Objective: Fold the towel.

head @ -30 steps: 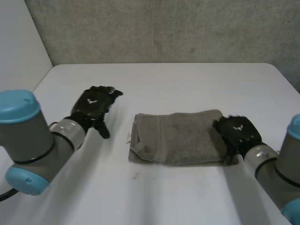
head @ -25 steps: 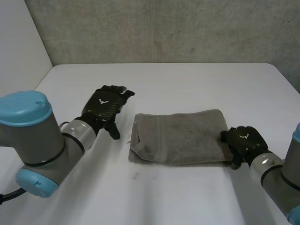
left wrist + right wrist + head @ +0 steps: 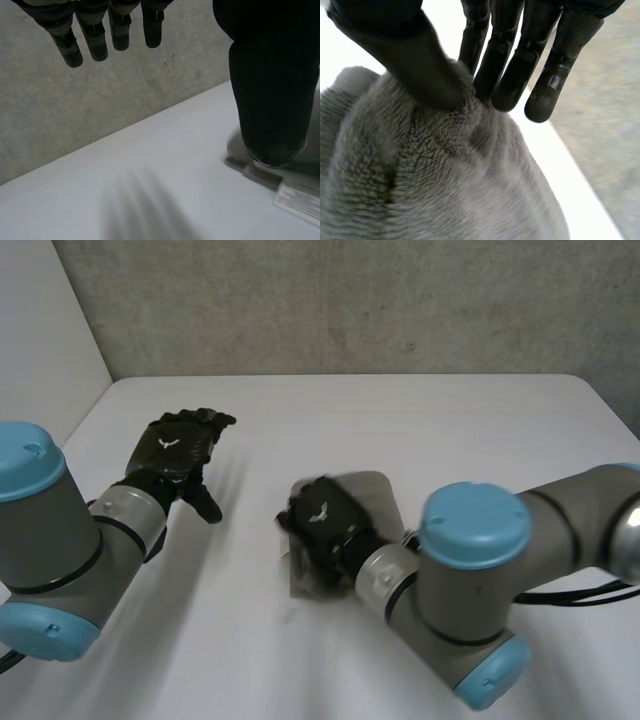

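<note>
The grey towel [image 3: 377,496] lies on the white table [image 3: 420,410], doubled over from its right side. My right hand [image 3: 322,521] is over the towel's left part, its thumb and fingers [image 3: 510,60] pinching a bunched fold of the towel [image 3: 445,190]. My left hand [image 3: 176,448] hovers above the table left of the towel, apart from it, with its fingers [image 3: 100,35] straight and holding nothing. In the left wrist view, the towel's corner with a white label [image 3: 300,196] lies just beyond the thumb [image 3: 272,90].
A grey wall [image 3: 350,300] runs along the table's far edge. My right arm [image 3: 470,570] reaches across the near middle of the table. Bare tabletop spreads beyond the towel and to its right.
My right hand has swept from the towel's right edge across to its left side, carrying that edge over. My left hand has drawn back to the left, away from the towel.
</note>
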You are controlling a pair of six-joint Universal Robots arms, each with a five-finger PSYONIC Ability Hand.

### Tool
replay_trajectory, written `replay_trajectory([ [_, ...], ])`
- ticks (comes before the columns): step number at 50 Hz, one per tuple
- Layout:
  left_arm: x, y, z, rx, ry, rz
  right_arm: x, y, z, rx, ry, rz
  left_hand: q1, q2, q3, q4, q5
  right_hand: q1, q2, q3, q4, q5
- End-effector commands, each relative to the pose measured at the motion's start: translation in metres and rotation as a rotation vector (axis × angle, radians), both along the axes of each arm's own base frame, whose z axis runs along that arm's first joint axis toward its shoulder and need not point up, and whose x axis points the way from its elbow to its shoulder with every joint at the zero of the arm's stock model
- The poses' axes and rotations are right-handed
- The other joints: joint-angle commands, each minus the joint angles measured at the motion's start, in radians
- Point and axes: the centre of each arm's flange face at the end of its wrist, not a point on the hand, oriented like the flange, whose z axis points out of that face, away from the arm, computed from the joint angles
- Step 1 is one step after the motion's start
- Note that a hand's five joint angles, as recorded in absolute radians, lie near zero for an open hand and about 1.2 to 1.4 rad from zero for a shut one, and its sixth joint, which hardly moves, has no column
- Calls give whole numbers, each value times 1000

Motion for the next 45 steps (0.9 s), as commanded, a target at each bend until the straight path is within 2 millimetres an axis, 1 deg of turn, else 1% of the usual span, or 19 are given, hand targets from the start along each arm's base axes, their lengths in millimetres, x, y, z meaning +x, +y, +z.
replay_trajectory([
  [1, -4, -6, 12, -7, 74, 3, -8, -5, 32, 72, -120, -60, 11, 21, 21, 20, -16, -896, -956, -960, -981, -955],
  [2, -5, -6, 12, -7, 74, 2, -8, -5, 32, 72, -121, -60, 11, 21, 21, 20, -16, -896, -956, -960, -981, -955],
  [4, -11, -9, 21, 2, 108, -9, -43, -41, 47, 147, -263, -212, 9, 18, 18, 17, -19, -896, -956, -960, -981, -955],
  [5, -11, -9, 21, 2, 108, -9, -43, -42, 47, 147, -264, -213, 9, 18, 18, 17, -19, -896, -956, -960, -981, -955],
  [6, -17, -8, 19, 31, 118, -21, -62, -58, 55, 168, -321, -286, 6, 16, 16, 14, -22, -896, -956, -960, -981, -955],
  [7, -17, -8, 19, 31, 118, -21, -62, -58, 55, 168, -322, -286, 6, 16, 16, 14, -22, -896, -956, -960, -981, -955],
  [9, -44, 5, 14, 89, 130, -95, -93, -75, 65, 220, -405, -394, 3, 13, 13, 11, -25, -896, -956, -960, -981, -955],
  [10, -45, 5, 14, 89, 130, -95, -93, -75, 65, 220, -405, -394, 3, 13, 13, 11, -25, -896, -956, -960, -981, -955],
  [12, -69, 17, 2, 153, 126, -155, -102, -78, 55, 286, -409, -439, 3, 13, 13, 11, -25, -896, -956, -960, -981, -955],
  [15, -76, 19, -8, 184, 118, -168, -105, -79, 41, 350, -364, -467, 6, 16, 16, 14, -22, -896, -956, -960, -981, -955],
  [17, -89, 22, -28, 232, 95, -168, -105, -79, 30, 393, -333, -480, 11, 21, 21, 20, -16, -896, -956, -960, -981, -955],
  [18, -89, 22, -28, 233, 95, -168, -105, -79, 30, 394, -333, -480, 11, 21, 21, 20, -16, -896, -956, -960, -981, -955],
  [20, -101, 27, -49, 270, 61, -163, -102, -82, 14, 462, -285, -495, 14, 24, 24, 23, -13, -896, -956, -960, -981, -955],
  [21, -101, 27, -50, 271, 60, -163, -102, -82, 14, 462, -285, -496, 14, 24, 24, 23, -13, -896, -956, -960, -981, -955],
  [23, -102, 28, -70, 311, 31, -130, -98, -84, 2, 511, -254, -499, 17, 27, 27, 26, -10, -896, -956, -960, -981, -955],
  [28, -95, 28, -85, 342, 1, -82, -94, -90, -10, 535, -226, -497, 17, 27, 27, 26, -10, -896, -956, -960, -981, -955],
  [34, -73, 20, -90, 360, -31, -4, -85, -92, -21, 550, -202, -483, 14, 24, 24, 23, -13, -896, -956, -960, -981, -955],
  [40, -70, 22, -84, 354, -27, -3, -83, -94, -26, 528, -156, -471, 11, 21, 21, 20, -16, -896, -956, -960, -981, -955],
  [45, -74, 23, -72, 326, -4, -21, -81, -94, -20, 496, -145, -452, 6, 16, 16, 14, -22, -896, -956, -960, -981, -955],
])
